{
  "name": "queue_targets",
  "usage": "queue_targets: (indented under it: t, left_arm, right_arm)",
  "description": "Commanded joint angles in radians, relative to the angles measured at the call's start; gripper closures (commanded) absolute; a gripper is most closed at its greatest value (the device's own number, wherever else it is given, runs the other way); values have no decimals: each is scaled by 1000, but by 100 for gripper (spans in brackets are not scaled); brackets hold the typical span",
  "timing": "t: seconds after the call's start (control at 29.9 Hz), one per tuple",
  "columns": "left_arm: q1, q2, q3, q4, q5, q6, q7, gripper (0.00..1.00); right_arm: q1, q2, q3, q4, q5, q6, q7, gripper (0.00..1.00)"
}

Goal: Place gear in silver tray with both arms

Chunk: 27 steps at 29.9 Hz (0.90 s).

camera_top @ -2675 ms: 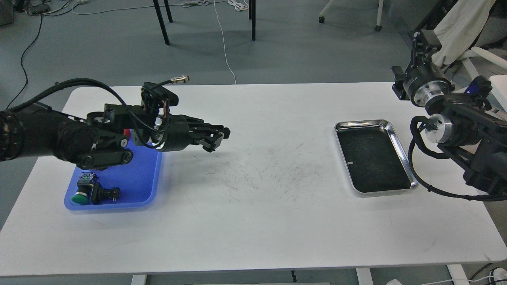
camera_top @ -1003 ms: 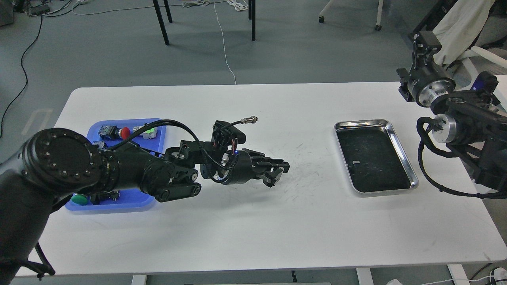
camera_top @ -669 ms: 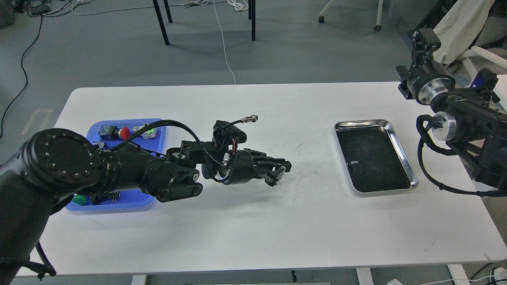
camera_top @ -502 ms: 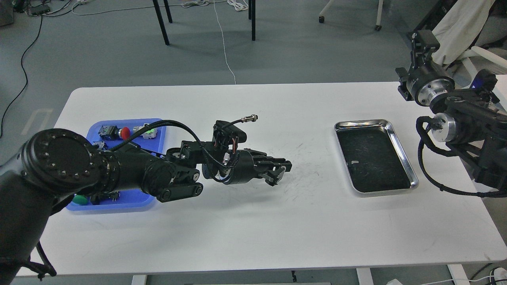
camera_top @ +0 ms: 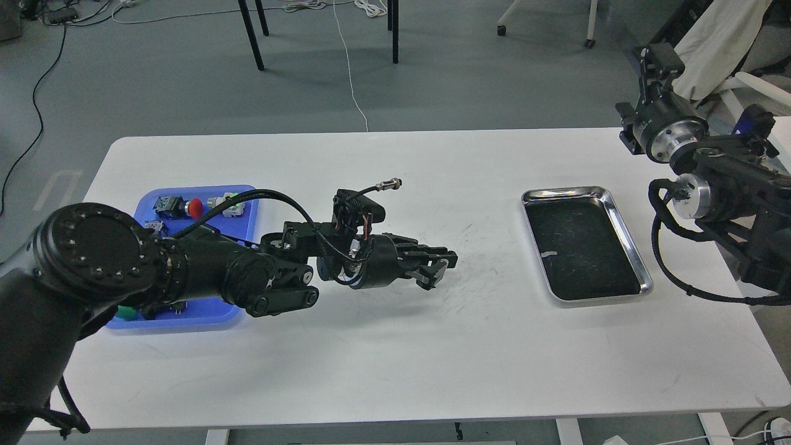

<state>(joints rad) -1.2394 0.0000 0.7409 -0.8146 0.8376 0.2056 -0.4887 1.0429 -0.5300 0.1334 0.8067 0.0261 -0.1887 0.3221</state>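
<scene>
1. At the left of the white surface (camera_top: 395,346) lies a blue plastic tray (camera_top: 204,312), partly covered by the left arm (camera_top: 204,272). In its far part sit small parts, among them a red-capped button (camera_top: 195,206) and a piece with a green light (camera_top: 233,199); a green-capped part (camera_top: 125,313) shows at its near edge.
2. The left arm reaches rightward over the middle of the surface. Its left hand (camera_top: 437,267) hangs above scuff marks (camera_top: 457,272), well apart from both trays. Its fingers lie close together, pointing toward the silver tray; they are dark against each other, so whether anything is held between them cannot be told.
3. A cable with a metal plug (camera_top: 389,183) sticks up from the wrist.
4. The silver tray (camera_top: 621,232) lies flat on the right part of the surface, its dark scratched bottom bare but for a small pale fleck, possibly a reflection.
5. The right arm (camera_top: 710,198) is folded at the right edge, just beyond the tray. The right hand (camera_top: 656,65) points about level, seen end-on; its state cannot be told.
</scene>
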Motion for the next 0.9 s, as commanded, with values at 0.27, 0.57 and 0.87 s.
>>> queue_targets:
  t: [0.27, 0.57, 0.87]
  left_arm:
    - [6, 0, 0, 2, 0, 1, 0, 60]
    - [6, 0, -8, 2, -2, 8, 0, 50]
    - [-8, 0, -87, 46, -25, 6, 0, 34]
  right_arm:
    - [-1, 1, 0, -3, 0, 0, 0, 1]
    - [-1, 1, -1, 0, -2, 0, -2, 1]
    - [90, -1, -182, 9, -52, 20, -2, 1]
